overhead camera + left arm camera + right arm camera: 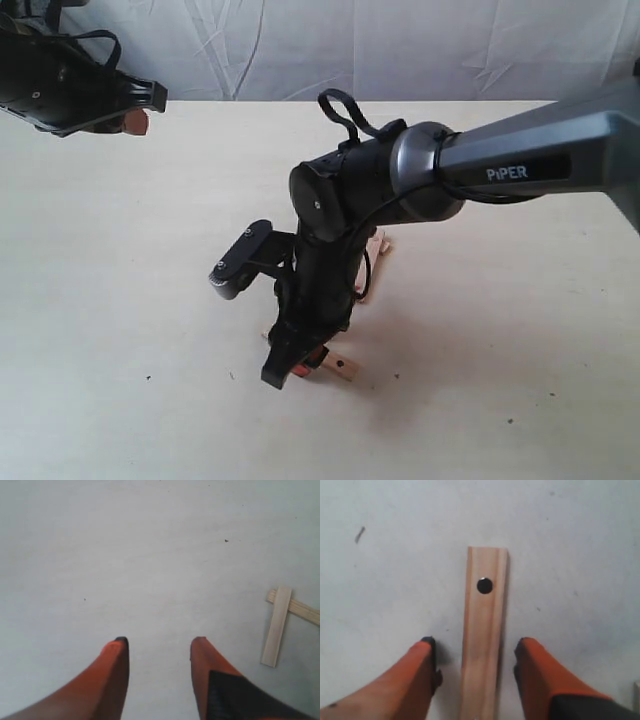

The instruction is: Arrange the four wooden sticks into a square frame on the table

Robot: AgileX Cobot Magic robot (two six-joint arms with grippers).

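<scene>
Exterior view: a pale table [110, 300] fills the scene. The right gripper [290, 362] points down at mid-table, over a wooden stick [338, 368] that lies flat. More sticks [378, 252] peek out behind the arm. The left gripper [140, 103] hangs at the far left corner, well apart from them.

Left wrist view: the left gripper [157, 647] is spread and empty over bare table. Two crossed sticks [278, 625] lie off to one side, making one corner.

Right wrist view: the right gripper [476, 647] stands spread astride the wooden stick [484, 630], which has a dark hole near its end. There are gaps on both sides, so nothing is gripped. A good grasp probably means centring, closing squarely on the long edges, and lifting before turning. Open table surrounds it, and the sticks behind the arm are the ones to avoid nudging.
</scene>
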